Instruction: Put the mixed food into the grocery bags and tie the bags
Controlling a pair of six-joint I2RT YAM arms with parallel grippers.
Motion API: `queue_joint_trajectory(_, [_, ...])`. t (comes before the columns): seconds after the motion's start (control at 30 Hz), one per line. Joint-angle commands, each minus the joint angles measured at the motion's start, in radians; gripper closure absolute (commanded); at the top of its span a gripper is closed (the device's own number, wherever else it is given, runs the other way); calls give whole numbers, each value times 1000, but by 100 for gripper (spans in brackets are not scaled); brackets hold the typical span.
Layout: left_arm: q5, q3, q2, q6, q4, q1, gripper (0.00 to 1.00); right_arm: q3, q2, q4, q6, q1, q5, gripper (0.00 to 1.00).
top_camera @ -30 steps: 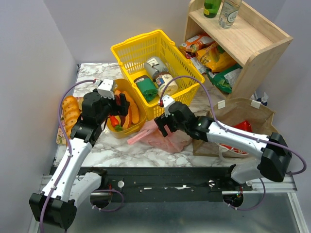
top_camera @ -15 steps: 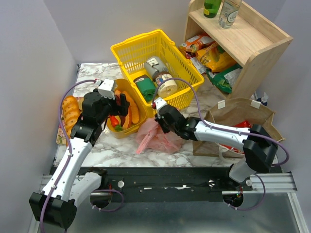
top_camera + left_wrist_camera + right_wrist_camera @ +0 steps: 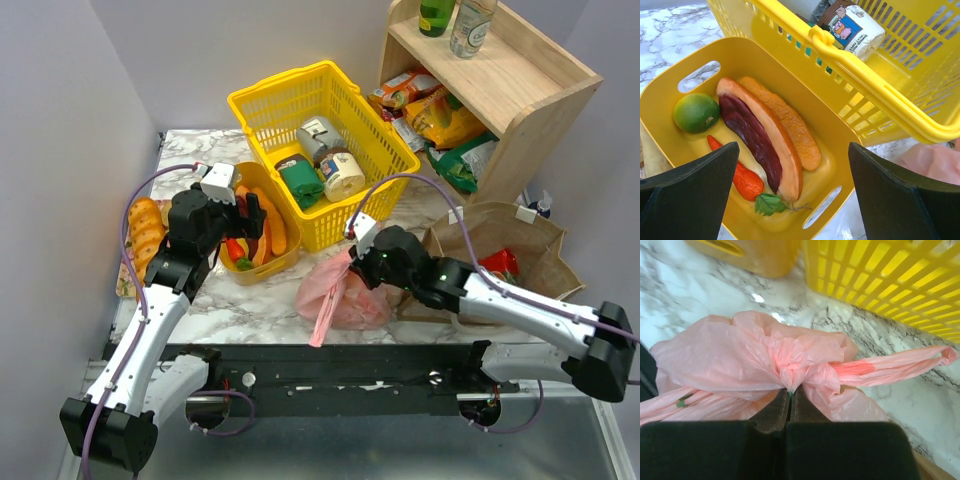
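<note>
One pink bag [image 3: 345,300], one paper bag [image 3: 545,250], one basket [image 3: 280,82].

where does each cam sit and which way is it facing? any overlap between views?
Top external: above and behind the arm bases, looking down on the marble table; both arms show, left gripper and right gripper.
Left wrist: on the left arm, looking down into the yellow tub; its own open fingers frame the bottom corners.
Right wrist: on the right arm, looking at the pink bag; its own fingers are shut on the plastic.
Shared: the yellow basket appears in all three.
</note>
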Motion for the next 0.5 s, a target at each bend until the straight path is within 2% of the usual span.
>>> queue_joint_trajectory(0.0, [-26,-9,-18,11,6,5,1,46,-149,-13,-22,7,-80,99])
queue_joint_trajectory(0.17, [-14,-16,-20,10,15,5,1,225,-235,-19,-10,9,-111,99])
queue_joint_trajectory(0.3, [-16,-18,-23,11,16,5,1,371,-273,-31,-106,-9,37,99])
queue_joint_trajectory(0.37, [-4,-19,-27,11,19,3,1,456,-273,-84,-169,-49,58,99])
queue_joint_trajectory(0.47, [56,-26,-33,5,35,3,2,599,-227,-245,-185,-189,111,99])
